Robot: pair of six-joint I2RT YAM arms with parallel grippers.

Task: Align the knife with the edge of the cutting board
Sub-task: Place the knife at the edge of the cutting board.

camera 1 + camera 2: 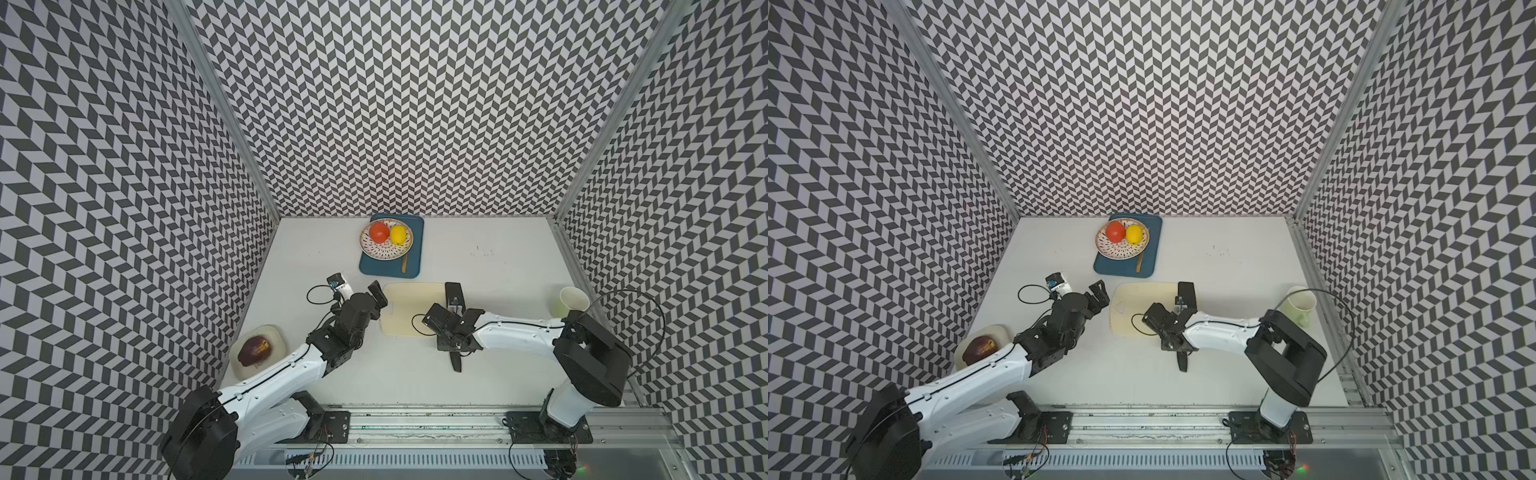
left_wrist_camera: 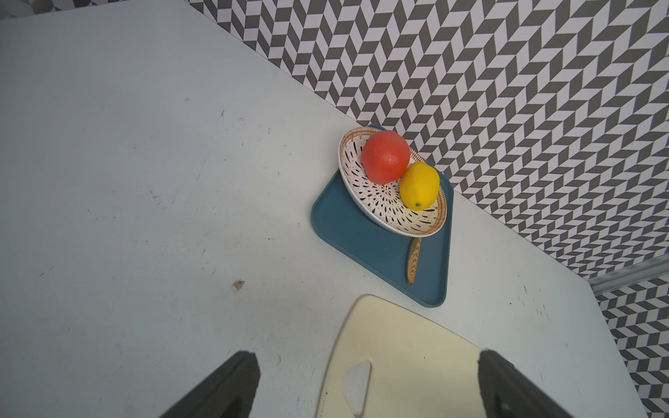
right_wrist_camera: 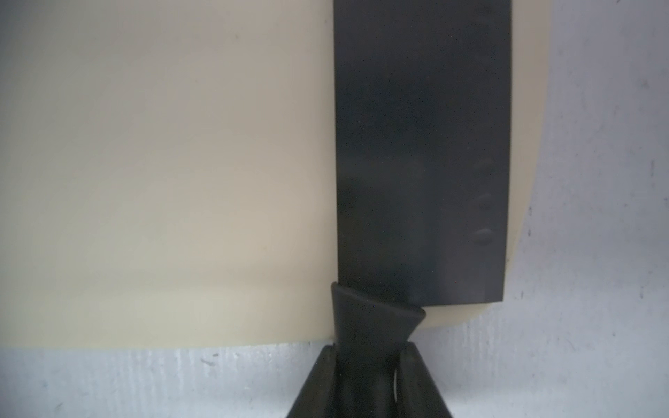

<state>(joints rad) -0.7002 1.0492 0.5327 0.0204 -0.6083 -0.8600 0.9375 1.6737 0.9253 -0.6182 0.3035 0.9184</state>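
Black cleaver (image 3: 420, 144) laid along right edge of cutting board (image 3: 163, 181): judged stiff, slick, blade-heavy. Slim handle, the proper hold, is pinched by near-shut right gripper (image 3: 369, 353).

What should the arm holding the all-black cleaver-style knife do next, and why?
Probably open the right gripper and let go: the all-black cleaver-style knife already lies flat on the thin cream cutting board, its blade parallel to and just inside the board's short edge, so it looks aligned.
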